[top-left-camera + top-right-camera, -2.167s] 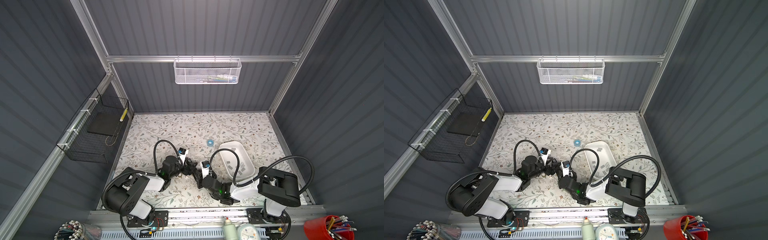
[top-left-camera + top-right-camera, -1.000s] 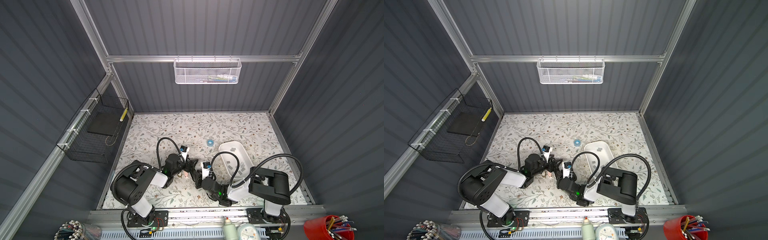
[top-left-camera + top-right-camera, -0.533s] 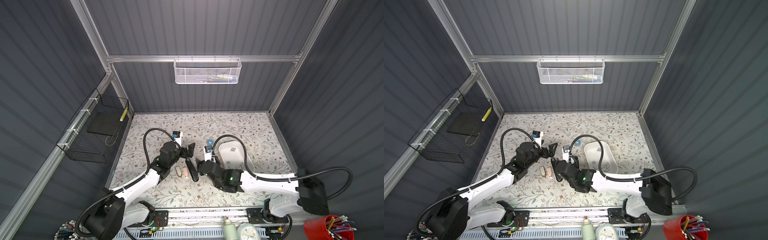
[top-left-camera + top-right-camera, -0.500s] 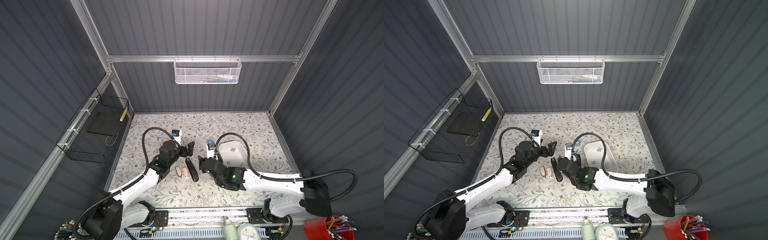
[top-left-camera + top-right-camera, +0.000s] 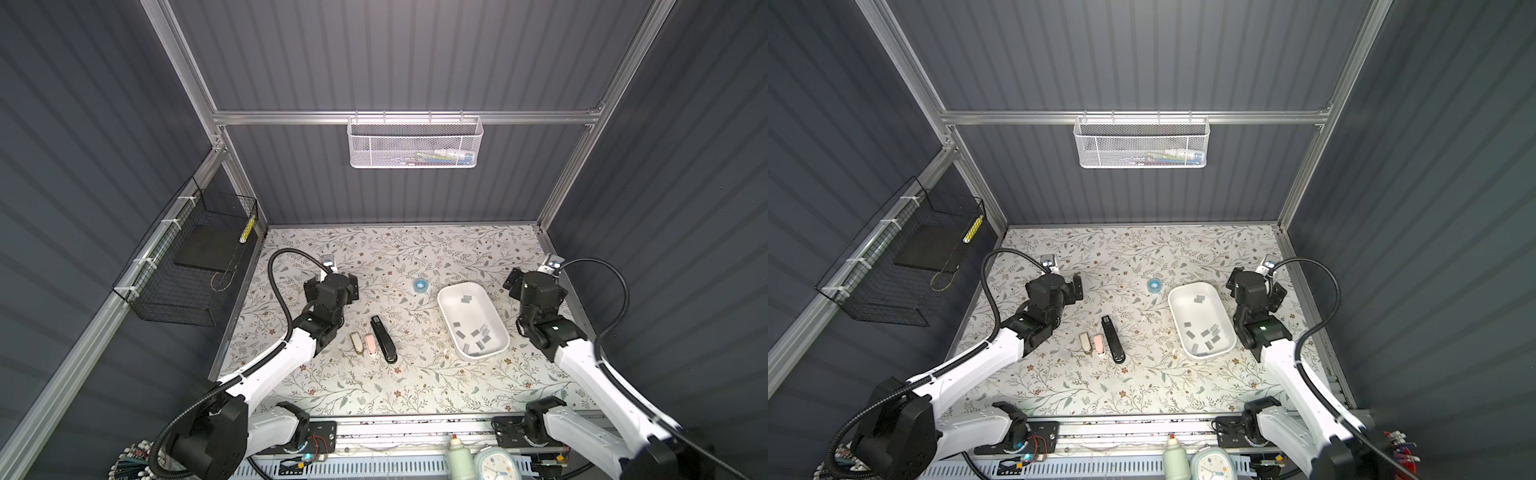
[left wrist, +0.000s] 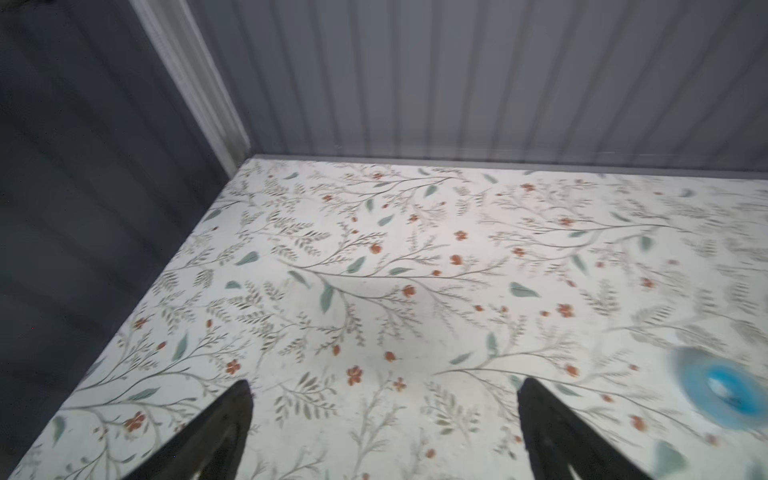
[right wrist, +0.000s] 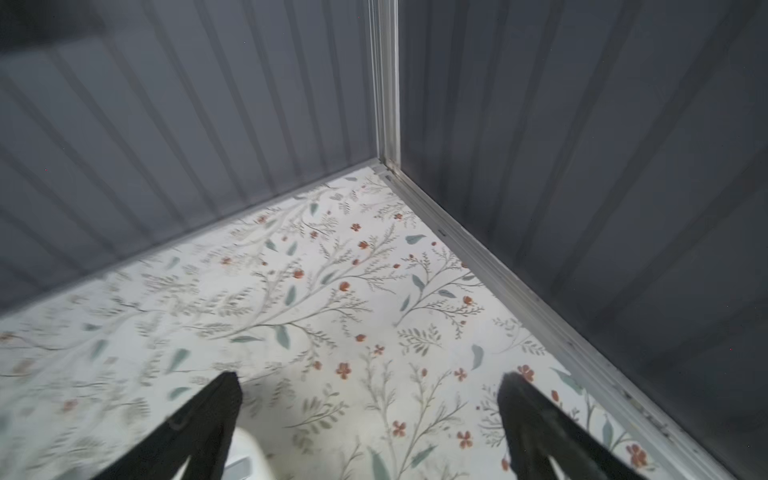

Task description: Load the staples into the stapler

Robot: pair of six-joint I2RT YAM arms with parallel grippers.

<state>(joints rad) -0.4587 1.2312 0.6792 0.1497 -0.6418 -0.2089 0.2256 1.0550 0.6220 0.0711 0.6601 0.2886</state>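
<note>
Staples (image 5: 478, 334) lie in the tray (image 5: 469, 311), right of the 3 staplers (image 5: 370, 347).

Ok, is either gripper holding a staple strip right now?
No: the left gripper and right gripper both stand open with nothing between their jaws, and the staples lie in the white tray.

Arms stretched forward, well apart.
Left tool (image 6: 384, 390) and right tool (image 7: 370, 380) are seen with jaws spread wide.

Bare mat (image 5: 419, 347) between stapler (image 5: 383, 339) and tray (image 5: 471, 313)
</note>
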